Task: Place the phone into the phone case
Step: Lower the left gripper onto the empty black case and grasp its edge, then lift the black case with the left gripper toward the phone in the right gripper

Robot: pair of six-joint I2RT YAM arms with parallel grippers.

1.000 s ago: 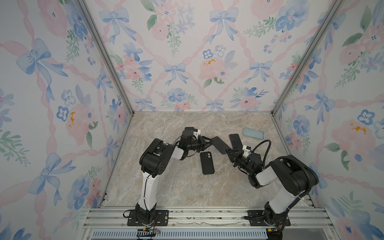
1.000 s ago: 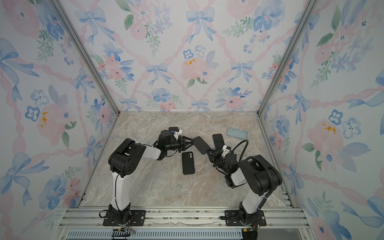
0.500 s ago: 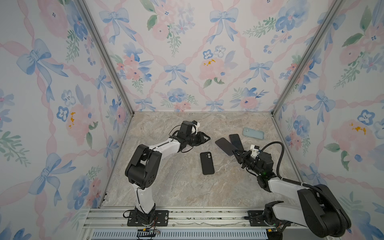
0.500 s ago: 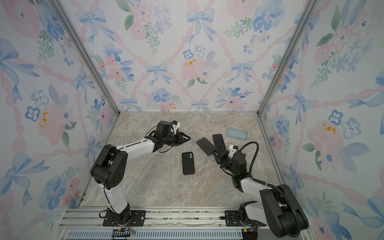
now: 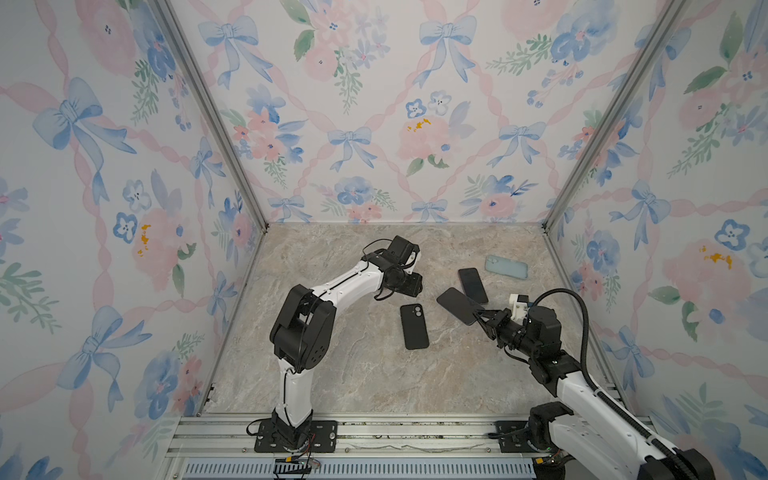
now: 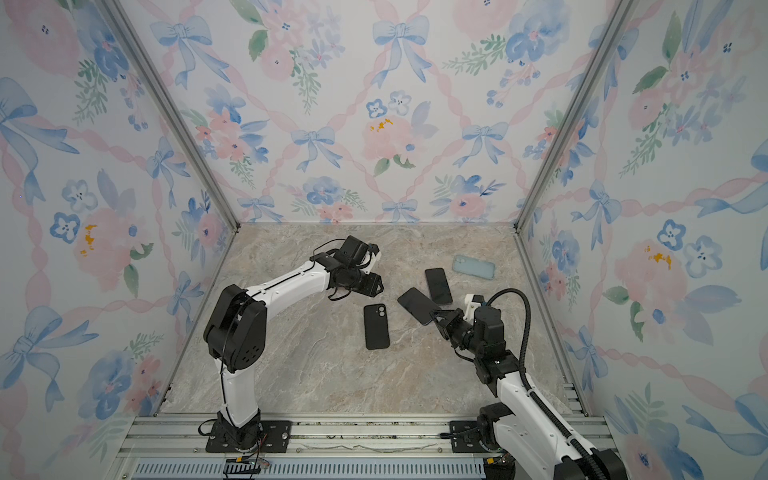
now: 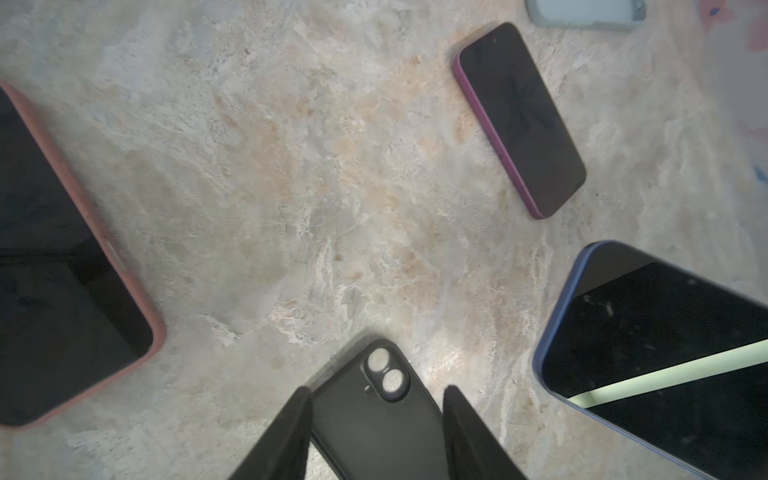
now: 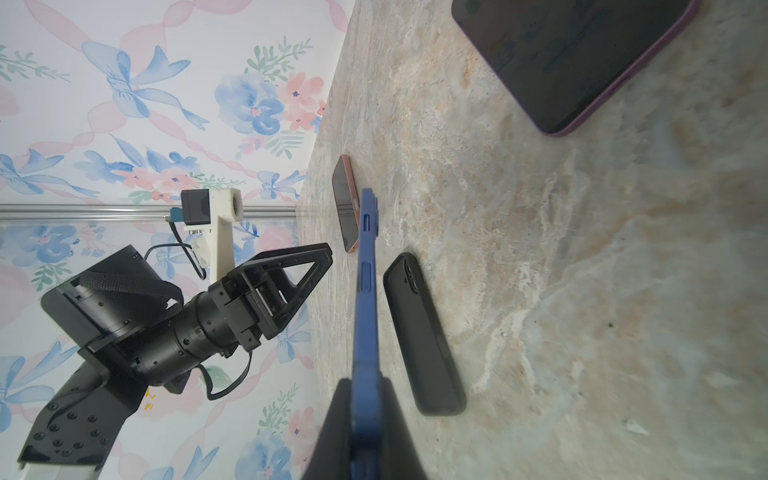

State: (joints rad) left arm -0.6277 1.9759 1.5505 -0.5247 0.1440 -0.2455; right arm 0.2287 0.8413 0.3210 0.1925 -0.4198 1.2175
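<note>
- The dark-screened phone with a blue rim (image 5: 455,304) is pinched at one short end by the right end effector (image 5: 478,314) and held off the marbled beige surface (image 5: 353,374), clear of everything.
- In the right wrist view, the two fingers are pressed against the phone's faces, and the phone is seen edge-on.
- The left end effector (image 5: 413,286) is spread and holds nothing. The gap between its fingers (image 7: 291,428) shows only the case lying below.
- One second earlier, the phone's other end was met by the left end effector. That end effector has since been drawn back and is now well apart from the phone, with its jaws wider.
- The phone has been carried slightly toward 4 o'clock, and the right arm has been stretched out low.
- The matte black phone case with a twin-lens cutout (image 5: 414,328) lies flat mid-surface, unmoved. The left end effector is at its 12 o'clock and the held phone at its 2 o'clock.
- The dark-screened phone with a purple rim (image 5: 473,284) lies at 1 o'clock of the held phone, unmoved.
- The pale grey-blue phone case (image 5: 506,267) lies farther toward 2 o'clock, also unmoved.
- A dark-screened phone with a pink rim (image 7: 50,270) is seen lying flat in both wrist views.
</note>
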